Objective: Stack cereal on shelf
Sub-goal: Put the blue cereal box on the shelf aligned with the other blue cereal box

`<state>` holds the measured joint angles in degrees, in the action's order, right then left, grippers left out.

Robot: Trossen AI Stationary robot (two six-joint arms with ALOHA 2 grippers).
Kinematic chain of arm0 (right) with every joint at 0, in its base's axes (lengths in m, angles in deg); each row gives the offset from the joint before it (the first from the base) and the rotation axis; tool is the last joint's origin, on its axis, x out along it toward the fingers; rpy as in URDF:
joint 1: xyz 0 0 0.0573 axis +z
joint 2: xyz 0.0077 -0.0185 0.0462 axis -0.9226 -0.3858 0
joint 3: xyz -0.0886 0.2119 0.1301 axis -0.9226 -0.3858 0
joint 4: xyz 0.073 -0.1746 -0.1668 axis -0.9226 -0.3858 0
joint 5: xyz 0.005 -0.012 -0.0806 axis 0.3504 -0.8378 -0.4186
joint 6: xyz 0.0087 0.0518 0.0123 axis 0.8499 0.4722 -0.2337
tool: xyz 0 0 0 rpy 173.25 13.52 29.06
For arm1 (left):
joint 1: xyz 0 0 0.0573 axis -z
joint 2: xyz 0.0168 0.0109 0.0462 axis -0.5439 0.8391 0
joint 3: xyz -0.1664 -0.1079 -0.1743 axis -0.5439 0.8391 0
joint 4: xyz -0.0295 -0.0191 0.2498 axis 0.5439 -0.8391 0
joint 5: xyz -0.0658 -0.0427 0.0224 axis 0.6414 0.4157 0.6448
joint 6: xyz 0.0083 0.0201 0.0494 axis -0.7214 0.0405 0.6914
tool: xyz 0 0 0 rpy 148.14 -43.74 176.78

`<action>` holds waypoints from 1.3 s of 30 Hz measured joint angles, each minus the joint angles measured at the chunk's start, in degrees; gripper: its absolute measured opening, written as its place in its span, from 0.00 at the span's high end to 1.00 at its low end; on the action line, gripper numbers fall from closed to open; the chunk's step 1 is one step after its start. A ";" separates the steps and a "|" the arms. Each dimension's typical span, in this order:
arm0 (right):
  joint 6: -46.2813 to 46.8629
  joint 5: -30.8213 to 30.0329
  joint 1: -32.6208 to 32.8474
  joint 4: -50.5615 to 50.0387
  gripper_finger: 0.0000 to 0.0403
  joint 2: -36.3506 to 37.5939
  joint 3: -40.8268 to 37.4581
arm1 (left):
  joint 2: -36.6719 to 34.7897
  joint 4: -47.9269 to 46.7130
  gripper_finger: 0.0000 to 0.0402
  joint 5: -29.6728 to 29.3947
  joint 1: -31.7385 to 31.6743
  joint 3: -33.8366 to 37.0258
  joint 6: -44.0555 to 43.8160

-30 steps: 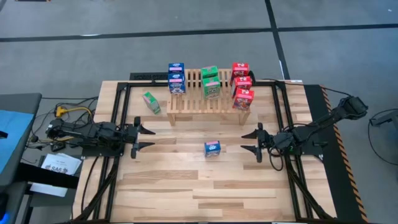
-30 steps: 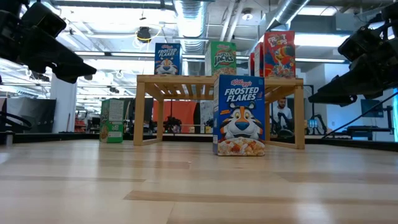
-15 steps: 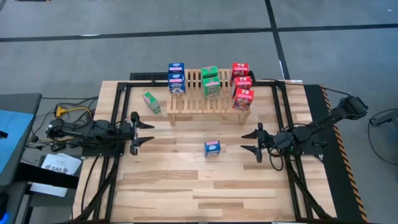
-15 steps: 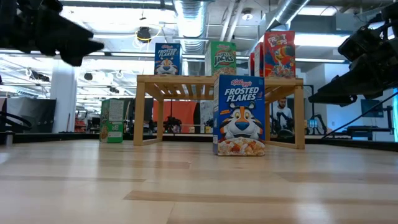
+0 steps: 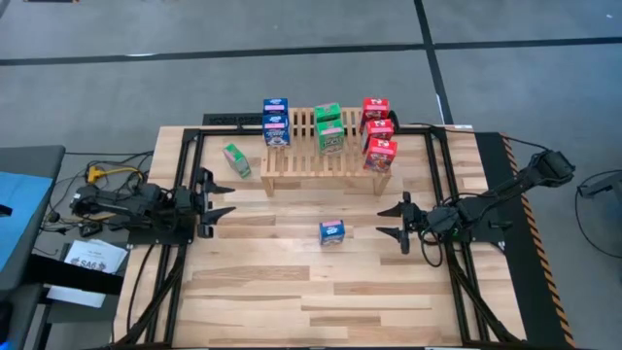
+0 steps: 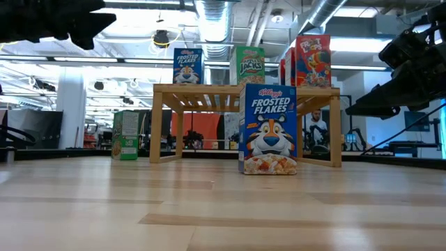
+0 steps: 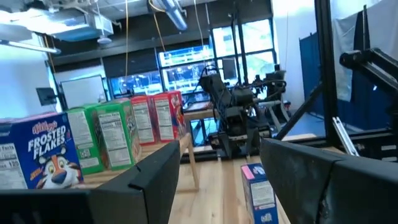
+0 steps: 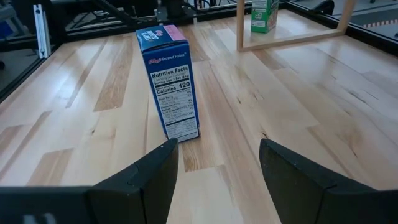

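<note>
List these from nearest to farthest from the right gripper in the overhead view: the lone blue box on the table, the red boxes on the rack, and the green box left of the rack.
From the right gripper:
1. Lone blue box, just to its left on the open table.
2. Red boxes, on the rack's right end.
3. Green box, on the table beyond the rack's left end.

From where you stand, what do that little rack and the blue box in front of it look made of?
The rack looks like pale, unpainted wood: slatted top, visible grain, plain square legs. The blue box looks like thin printed cardboard with a slightly glossy finish, judging by its sharp folded edges and printed panels, though I can't be certain.
</note>
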<state>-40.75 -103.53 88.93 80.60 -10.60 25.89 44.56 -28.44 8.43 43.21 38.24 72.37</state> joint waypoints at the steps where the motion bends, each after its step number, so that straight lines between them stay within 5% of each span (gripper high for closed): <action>1: 0.00 0.00 0.00 -0.02 0.38 0.00 0.00 | 0.62 0.94 0.47 -0.03 0.00 -0.04 0.12; 39: 0.00 0.00 0.00 -0.04 0.38 0.01 0.02 | 70.19 1.20 0.47 -4.99 -0.09 -37.78 -7.17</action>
<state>-40.75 -103.53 88.93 80.56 -10.60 25.92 114.75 -27.24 3.44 43.12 0.46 65.19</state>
